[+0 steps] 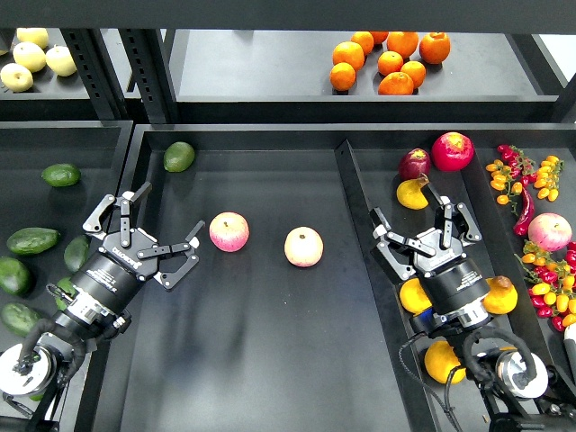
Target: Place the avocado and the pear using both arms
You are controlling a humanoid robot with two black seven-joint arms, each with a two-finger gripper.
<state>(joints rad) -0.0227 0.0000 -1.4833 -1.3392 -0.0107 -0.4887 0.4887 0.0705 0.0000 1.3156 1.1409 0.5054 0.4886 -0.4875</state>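
Several dark green avocados lie in the left bin; an elongated one (33, 240) lies just left of my left arm, and I cannot tell which is the task's. My left gripper (171, 209) is open and empty, over the middle tray's left edge, beside a pink-yellow apple (229, 231). Several yellow-orange pears lie in the right bin. One pear (413, 193) lies just beyond my right gripper (416, 216), which is open and empty. Another pear (499, 294) with a brownish top lies beside the right wrist.
A second apple (304, 247) and a lighter green avocado (179, 156) lie in the middle tray (270, 360). Red apples (453, 150) lie in the right bin, chillies and small tomatoes (540, 180) in another bin farther right. Oranges (387, 58) and pale apples (36, 54) sit on the back shelf.
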